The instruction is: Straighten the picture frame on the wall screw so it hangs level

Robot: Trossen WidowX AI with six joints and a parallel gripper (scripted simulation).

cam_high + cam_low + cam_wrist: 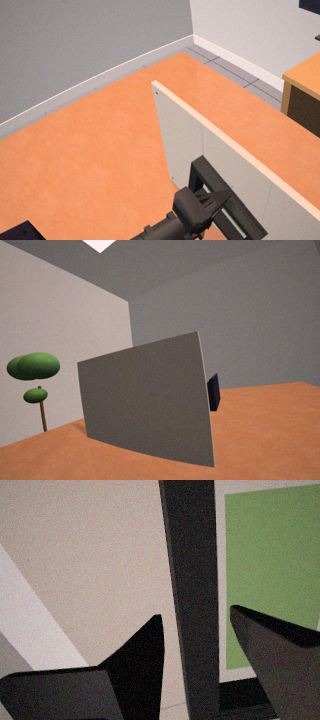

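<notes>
The dark picture frame (pixel 206 167) (pixel 192 540) hangs on the front of the pale upright wall panel (pixel 178 129) (pixel 144 395) (pixel 110 580). A green picture (pixel 270 545) with a pale border shows inside it in the wrist view. A tiny screw tip (pixel 231 186) shows just above the frame's top bar. My gripper (pixel 227 195) (pixel 195 617) is open around that bar, one finger on its outer side and one over the picture side. In the wrist view a narrow gap shows between each fingertip and the bar. The notched strip is hidden, and the frame's tilt is hard to tell.
The panel stands on an orange surface (pixel 90 155) (pixel 263 426). A dark block (pixel 23 232) (pixel 214 395) is at the top view's lower left. A wooden desk (pixel 307 72) is beyond the panel at the right. A plant (pixel 38 365) stands at the exterior view's left.
</notes>
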